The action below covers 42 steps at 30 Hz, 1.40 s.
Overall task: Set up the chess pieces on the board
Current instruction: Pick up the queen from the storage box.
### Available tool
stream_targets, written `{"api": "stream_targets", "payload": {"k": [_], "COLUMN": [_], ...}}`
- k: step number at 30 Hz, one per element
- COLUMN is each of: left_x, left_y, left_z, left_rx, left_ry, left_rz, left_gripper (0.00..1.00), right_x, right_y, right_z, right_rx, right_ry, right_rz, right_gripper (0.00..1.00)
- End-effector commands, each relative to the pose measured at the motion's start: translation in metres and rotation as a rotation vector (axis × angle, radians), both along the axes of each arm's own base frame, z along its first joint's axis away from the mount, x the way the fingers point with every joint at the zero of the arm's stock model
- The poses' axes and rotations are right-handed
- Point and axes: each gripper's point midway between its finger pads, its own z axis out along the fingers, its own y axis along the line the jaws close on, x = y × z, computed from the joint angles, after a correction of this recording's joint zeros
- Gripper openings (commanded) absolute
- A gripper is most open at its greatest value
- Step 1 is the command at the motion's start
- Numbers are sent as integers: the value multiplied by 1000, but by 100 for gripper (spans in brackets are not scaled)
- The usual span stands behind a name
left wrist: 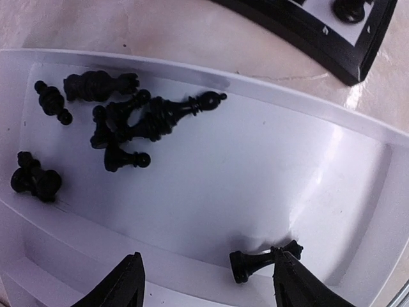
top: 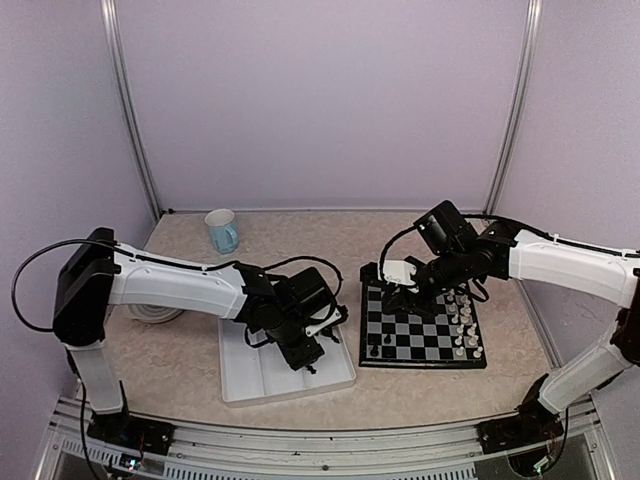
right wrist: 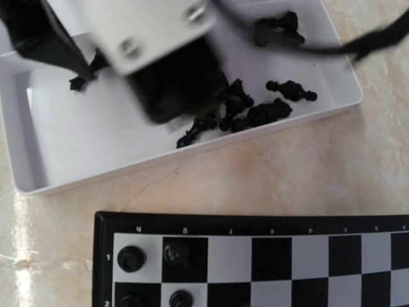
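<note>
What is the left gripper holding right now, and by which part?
Nothing. The left gripper is open above the white tray, and one black chess piece lies loose by one fingertip, not clamped between the fingers.

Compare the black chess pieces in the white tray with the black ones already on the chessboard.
The tray pieces lie on their sides, several heaped together; the board pieces stand upright, one per square. Tray pieces scatter across the white tray; board pieces line up at the edge of the chessboard. Both sets are black.
</note>
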Motion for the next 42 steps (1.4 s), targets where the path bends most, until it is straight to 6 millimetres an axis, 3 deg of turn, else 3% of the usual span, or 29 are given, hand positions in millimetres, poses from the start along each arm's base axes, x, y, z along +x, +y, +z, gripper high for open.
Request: {"api": "stream_targets", "payload": {"k": [1,14,23,32,42], "left_x": [-14,-11,-13,-15,-37], "left_y": [13,26,7,8,25], "left_z": [-21,-44,-52,-39,-56], "left_rx": [143,363,334,227,299], "left_ry": [13,-56,22,113,232], "left_rz": [-118,-201,-194,-6,28], "left_gripper": [69,65,52,57,36], "right_x": [2,2,3,3,4], "right_y": [-1,2,1,-1,0], "right_z": [-3,-7,-8,-10,-10], "right_rx": [7,1,-8,-19,-26], "right_ry": [8,31,33,30,36], "right_rz": [-8,0,-4,-7,-4], "right_gripper": [26,26,26,25,25]}}
